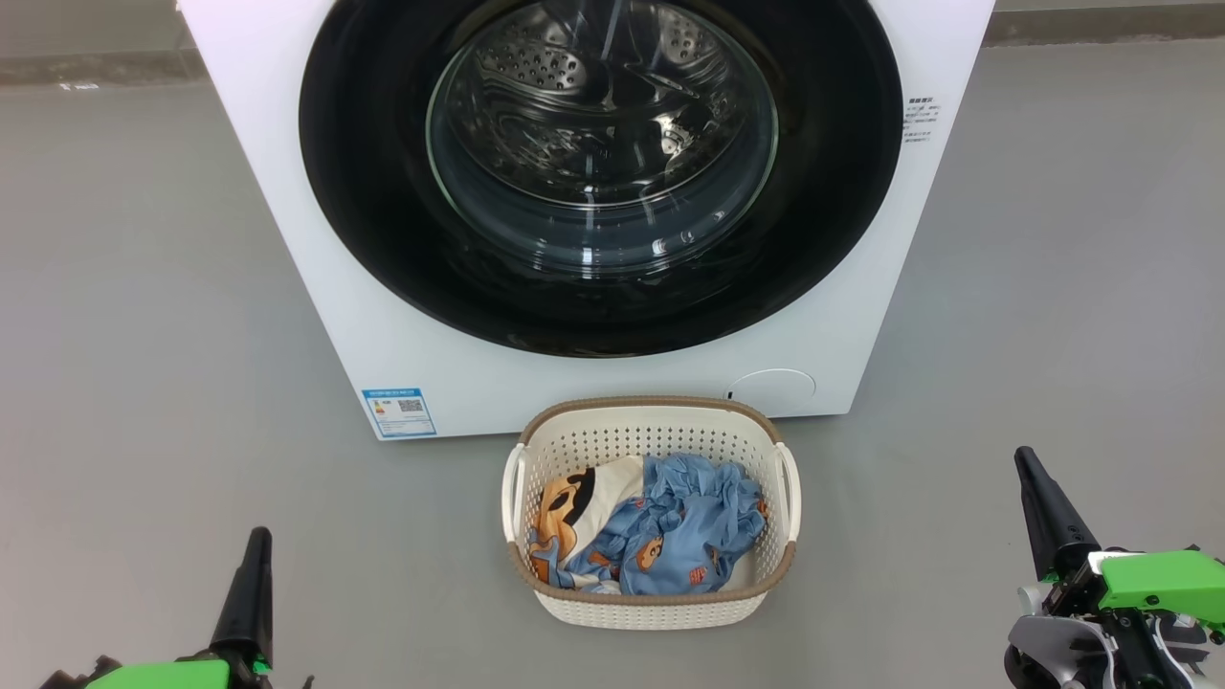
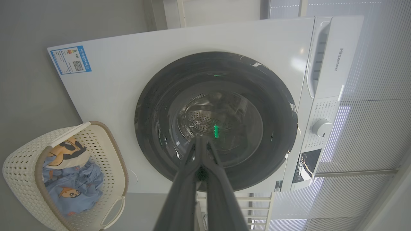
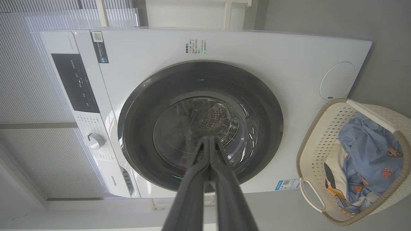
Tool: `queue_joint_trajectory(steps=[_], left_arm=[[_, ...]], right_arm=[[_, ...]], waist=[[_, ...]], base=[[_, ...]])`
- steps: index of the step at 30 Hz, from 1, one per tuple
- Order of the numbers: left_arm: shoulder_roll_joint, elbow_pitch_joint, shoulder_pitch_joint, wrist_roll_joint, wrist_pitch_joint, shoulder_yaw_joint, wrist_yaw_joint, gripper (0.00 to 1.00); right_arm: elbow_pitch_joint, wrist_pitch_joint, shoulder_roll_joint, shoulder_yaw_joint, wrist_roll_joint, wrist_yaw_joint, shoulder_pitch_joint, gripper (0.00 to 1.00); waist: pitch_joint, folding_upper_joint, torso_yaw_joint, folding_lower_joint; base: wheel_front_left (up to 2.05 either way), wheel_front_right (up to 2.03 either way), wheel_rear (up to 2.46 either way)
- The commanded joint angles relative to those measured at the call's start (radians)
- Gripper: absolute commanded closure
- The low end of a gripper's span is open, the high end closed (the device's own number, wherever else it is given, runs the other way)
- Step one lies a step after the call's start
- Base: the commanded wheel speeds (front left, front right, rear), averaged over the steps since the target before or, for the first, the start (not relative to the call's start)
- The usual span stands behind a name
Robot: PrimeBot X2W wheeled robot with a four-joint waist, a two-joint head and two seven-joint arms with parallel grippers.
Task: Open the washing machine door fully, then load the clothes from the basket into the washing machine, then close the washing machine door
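Observation:
The white washing machine point(image 1: 325, 287) stands ahead with its round black-rimmed door point(image 1: 383, 191) flat against its front, the steel drum visible through the glass. On the floor before it sits the cream basket point(image 1: 651, 603) holding the light-blue and cream clothes point(image 1: 670, 536). My left gripper point(image 1: 256, 536) is at the lower left, shut and empty, well left of the basket. At the lower right my right gripper point(image 1: 1026, 457) is shut and empty too. In the wrist views the left gripper point(image 2: 201, 138) and the right gripper point(image 3: 209, 138) both point at the door point(image 2: 160, 106) point(image 3: 138, 112).
Bare grey floor point(image 1: 144, 335) surrounds the machine and basket on both sides. A blue label point(image 1: 398, 411) is at the machine's lower left corner and a round white cover point(image 1: 770, 385) at its lower right. The control panel and knob point(image 2: 321, 127) are on the machine's top strip.

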Motion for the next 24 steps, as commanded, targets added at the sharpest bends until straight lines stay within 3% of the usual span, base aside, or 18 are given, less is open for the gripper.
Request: queue_joint_trajectory(steps=[1,24], left_arm=[[0.009,-0.017,-0.031,-0.006,0.002,0.032,-0.007,1.00],[0.009,-0.017,-0.031,-0.006,0.002,0.032,-0.007,1.00]], right_arm=[[-0.025,0.005,-0.008,0.018,-0.011,0.016,-0.020,1.00],[-0.025,0.005,-0.008,0.018,-0.011,0.016,-0.020,1.00]], waist=[[0.000,-0.0001,0.000,0.0000],[0.000,-0.0001,0.000,0.0000]], base=[[0.00,0.00,0.00],[0.00,0.00,0.00]])
